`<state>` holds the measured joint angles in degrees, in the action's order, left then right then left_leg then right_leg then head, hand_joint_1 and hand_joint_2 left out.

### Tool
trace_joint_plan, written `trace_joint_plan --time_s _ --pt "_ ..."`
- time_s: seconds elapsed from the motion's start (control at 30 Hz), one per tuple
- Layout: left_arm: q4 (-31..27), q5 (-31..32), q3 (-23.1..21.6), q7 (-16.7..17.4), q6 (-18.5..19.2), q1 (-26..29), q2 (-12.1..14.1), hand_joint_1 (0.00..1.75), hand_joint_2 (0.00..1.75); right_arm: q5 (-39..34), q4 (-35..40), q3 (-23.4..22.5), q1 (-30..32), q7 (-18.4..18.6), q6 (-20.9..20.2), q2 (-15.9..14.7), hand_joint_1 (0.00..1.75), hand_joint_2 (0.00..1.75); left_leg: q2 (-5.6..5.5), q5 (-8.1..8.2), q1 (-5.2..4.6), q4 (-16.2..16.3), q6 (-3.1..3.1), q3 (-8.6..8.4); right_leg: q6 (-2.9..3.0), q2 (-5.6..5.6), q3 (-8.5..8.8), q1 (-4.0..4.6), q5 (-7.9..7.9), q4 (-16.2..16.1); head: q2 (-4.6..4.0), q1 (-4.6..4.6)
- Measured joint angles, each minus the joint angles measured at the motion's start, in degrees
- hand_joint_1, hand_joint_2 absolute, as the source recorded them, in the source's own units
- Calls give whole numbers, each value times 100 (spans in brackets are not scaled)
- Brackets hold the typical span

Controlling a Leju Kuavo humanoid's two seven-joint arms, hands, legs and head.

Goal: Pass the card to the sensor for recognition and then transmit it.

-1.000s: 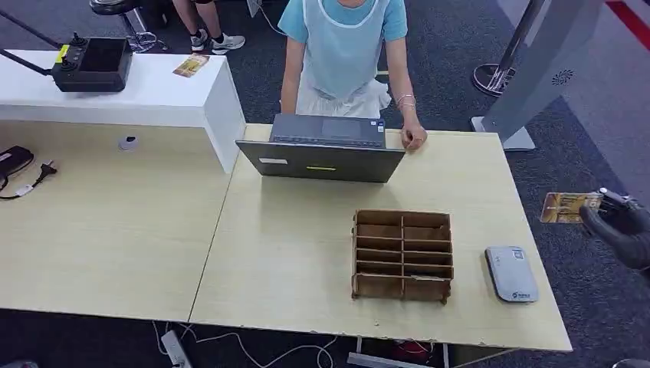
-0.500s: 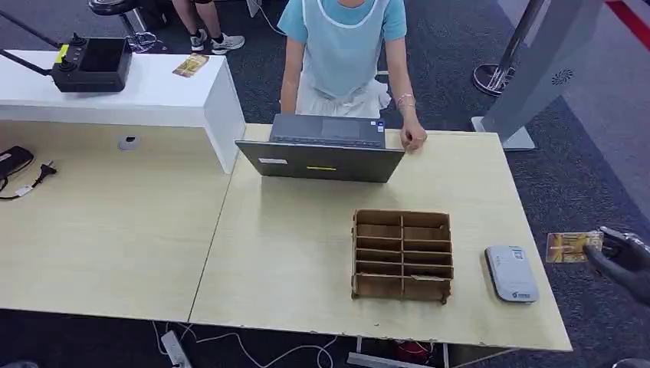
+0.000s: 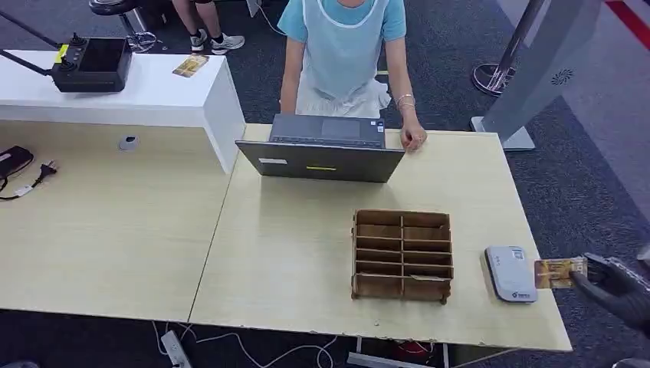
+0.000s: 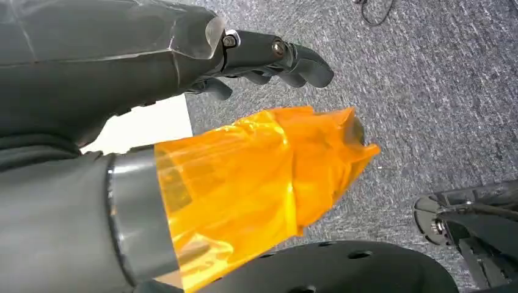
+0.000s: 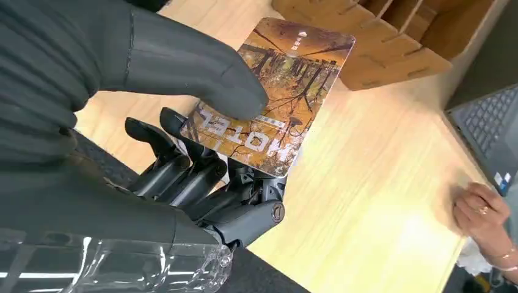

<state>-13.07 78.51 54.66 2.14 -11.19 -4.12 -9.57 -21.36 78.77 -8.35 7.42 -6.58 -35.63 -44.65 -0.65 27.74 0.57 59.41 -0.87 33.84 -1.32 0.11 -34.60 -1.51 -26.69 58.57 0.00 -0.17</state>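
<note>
Card (image 3: 560, 272) is being held by the right hand (image 3: 613, 285) at the right edge of the bench (image 3: 306, 253), its near end reaching just over the sensor (image 3: 511, 273), a flat grey box lying beside the wooden rack (image 3: 402, 254). In the right wrist view the thumb (image 5: 183, 67) is pressing on the printed face of the card (image 5: 275, 97) while the dark fingers (image 5: 201, 177) are supporting it from underneath, so the hand is grasping the card. The left hand (image 4: 201, 67) is hanging over grey carpet (image 4: 427, 91), fingers curled in with nothing between them, an orange film wrapping the part beside them. A person (image 3: 342, 46) is standing at the far side of the bench, one hand (image 3: 414, 138) resting on the wood next to an open laptop (image 3: 322, 149). A white counter (image 3: 146, 96) at the far left is carrying a black controller (image 3: 90, 64)
</note>
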Motion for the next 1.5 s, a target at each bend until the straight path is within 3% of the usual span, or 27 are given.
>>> trace_joint_plan --time_s 0.47,1.13,1.5 --pt "0 -54 0 33 0 -1 -55 0 0 760 -489 232 -417 31 564 358 175 175 1 -1 0 0 -1 -1 0 0 2 0 0 0 0 0" --pt "0 -87 0 107 0 -1 -81 0 0 1001 -1089 284 -723 42 933 973 175 175 1 0 1 -1 0 0 0 -1 2 1 0 1 0 0" --pt "0 -85 0 160 -11 -1 -81 0 0 1170 -1320 162 -838 254 1263 1283 175 175 0 0 1 -1 0 0 0 0 2 1 0 1 0 0"
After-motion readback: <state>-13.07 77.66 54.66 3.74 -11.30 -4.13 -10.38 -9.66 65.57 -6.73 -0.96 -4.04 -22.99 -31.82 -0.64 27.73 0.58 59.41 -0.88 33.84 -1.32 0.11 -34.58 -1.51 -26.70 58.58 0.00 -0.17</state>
